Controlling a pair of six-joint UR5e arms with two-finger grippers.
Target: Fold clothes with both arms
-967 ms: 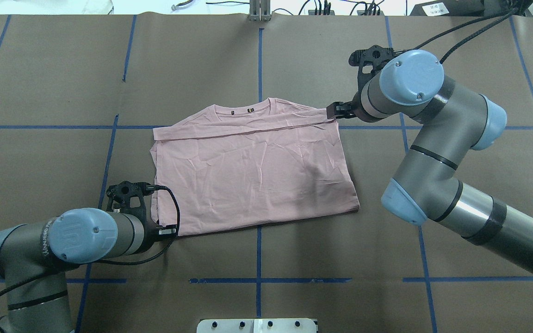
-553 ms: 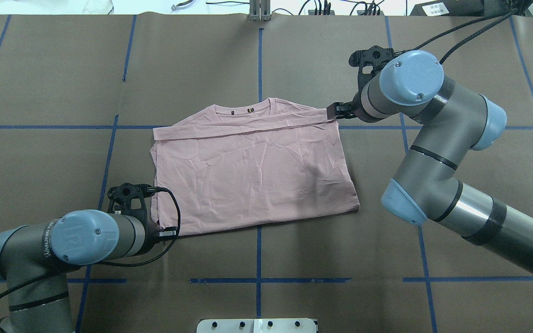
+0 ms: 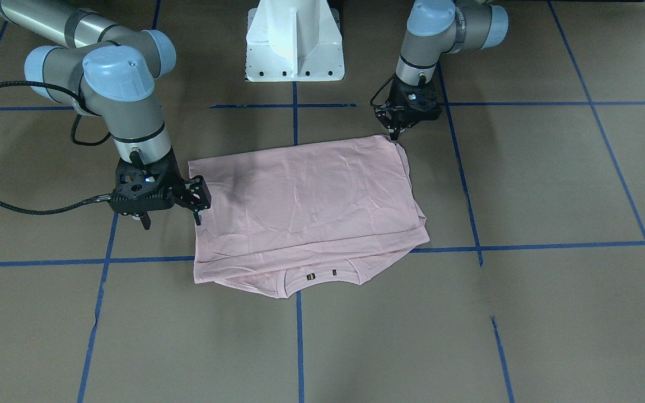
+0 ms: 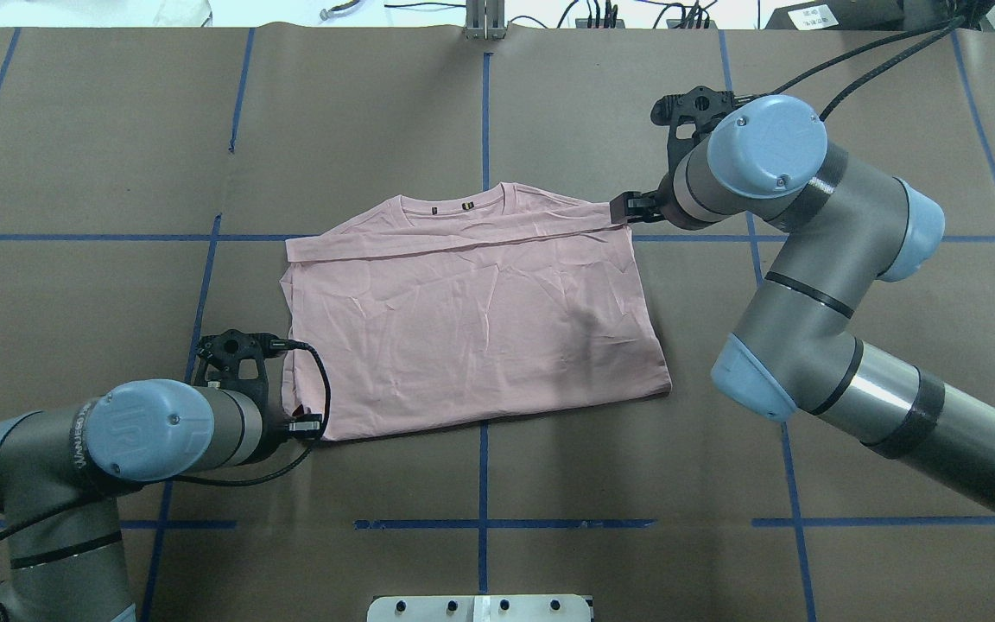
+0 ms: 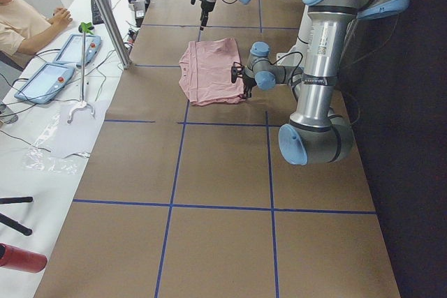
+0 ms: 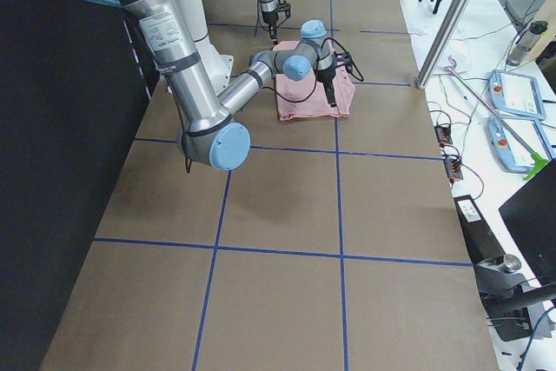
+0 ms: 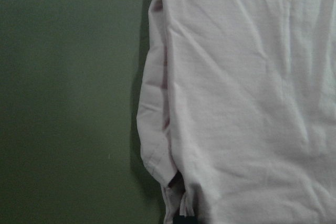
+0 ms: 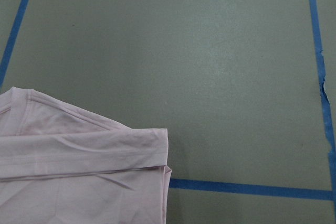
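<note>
The pale pink T-shirt [image 4: 472, 320] lies folded and plain side up in mid-table, collar on the far side; its print is hidden. It also shows in the front view [image 3: 305, 207]. My left gripper [image 3: 394, 136] is down at the shirt's near-left corner, its fingers drawn to a point and shut on that corner. The left wrist view shows the corner [image 7: 176, 192] bunched at the bottom edge. My right gripper [image 3: 172, 219] hovers open above the shirt's right edge, holding nothing. One of its fingers [image 4: 627, 206] shows by the far-right corner [image 8: 157, 166].
The brown table cover [image 4: 497, 112] carries a grid of blue tape lines [image 4: 484, 112]. The white pedestal base [image 3: 294, 39] stands at the near edge. A person [image 5: 21, 12] sits beyond the far side, by a side table with tablets [image 5: 59, 68] and a metal post [image 5: 105, 12].
My left gripper has closed from partly open to shut, and the shirt has stayed where it was. The right arm has not moved.
</note>
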